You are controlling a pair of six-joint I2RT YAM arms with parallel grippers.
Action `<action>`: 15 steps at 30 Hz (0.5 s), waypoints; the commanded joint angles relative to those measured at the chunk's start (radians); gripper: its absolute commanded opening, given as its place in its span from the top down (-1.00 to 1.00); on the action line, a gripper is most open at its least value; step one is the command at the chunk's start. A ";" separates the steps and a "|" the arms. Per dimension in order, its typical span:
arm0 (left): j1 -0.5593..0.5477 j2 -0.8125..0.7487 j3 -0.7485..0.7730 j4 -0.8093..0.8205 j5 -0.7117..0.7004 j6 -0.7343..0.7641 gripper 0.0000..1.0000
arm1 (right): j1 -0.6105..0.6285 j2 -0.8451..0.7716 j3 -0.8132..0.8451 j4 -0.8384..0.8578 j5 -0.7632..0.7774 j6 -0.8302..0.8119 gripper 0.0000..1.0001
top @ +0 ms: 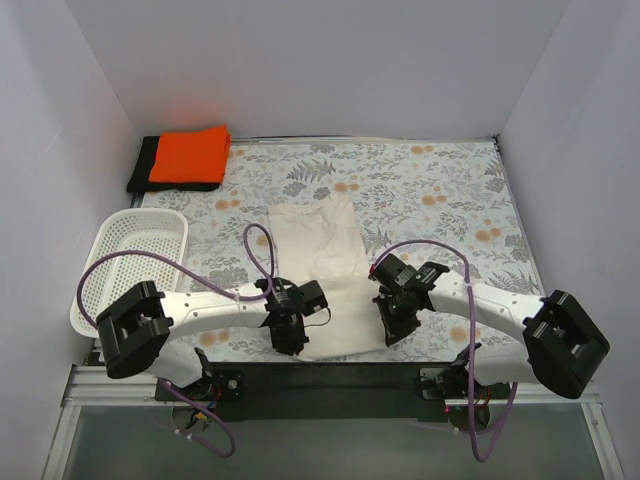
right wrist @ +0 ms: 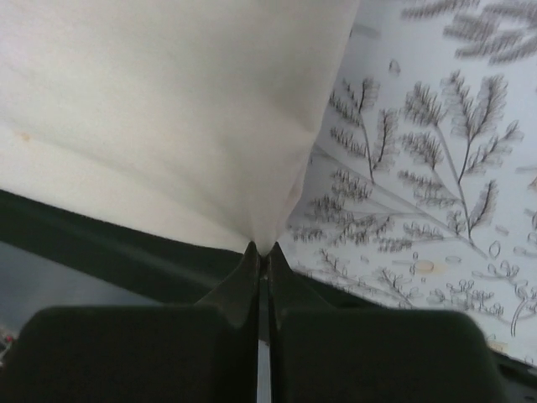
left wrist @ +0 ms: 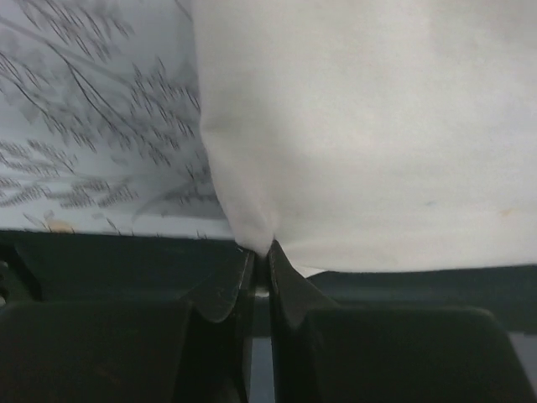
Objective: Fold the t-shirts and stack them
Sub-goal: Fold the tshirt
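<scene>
A cream t-shirt lies lengthwise in the middle of the table, folded to a narrow strip at the far end and about as wide near the front edge. My left gripper is shut on its near left corner; the left wrist view shows the cloth pinched at the fingertips. My right gripper is shut on the near right corner, the fabric gathered into its tips. A folded orange t-shirt lies on a folded black t-shirt at the far left corner.
A white perforated basket stands at the left edge. The floral tablecloth covers the table. A dark rail runs along the front edge, right under both grippers. White walls close in the sides and back.
</scene>
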 commanded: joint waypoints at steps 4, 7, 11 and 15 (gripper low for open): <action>-0.100 -0.144 0.017 -0.236 0.202 -0.025 1.00 | -0.002 -0.062 0.118 -0.395 -0.035 -0.129 0.97; -0.058 -0.225 0.040 -0.269 0.147 -0.064 1.00 | -0.007 -0.015 0.244 -0.428 0.027 -0.163 0.97; 0.159 -0.273 0.119 -0.285 0.042 0.007 1.00 | -0.041 0.085 0.454 -0.434 0.150 -0.204 0.97; 0.300 -0.229 0.210 -0.225 -0.107 0.132 1.00 | -0.062 0.234 0.725 -0.413 0.238 -0.246 0.97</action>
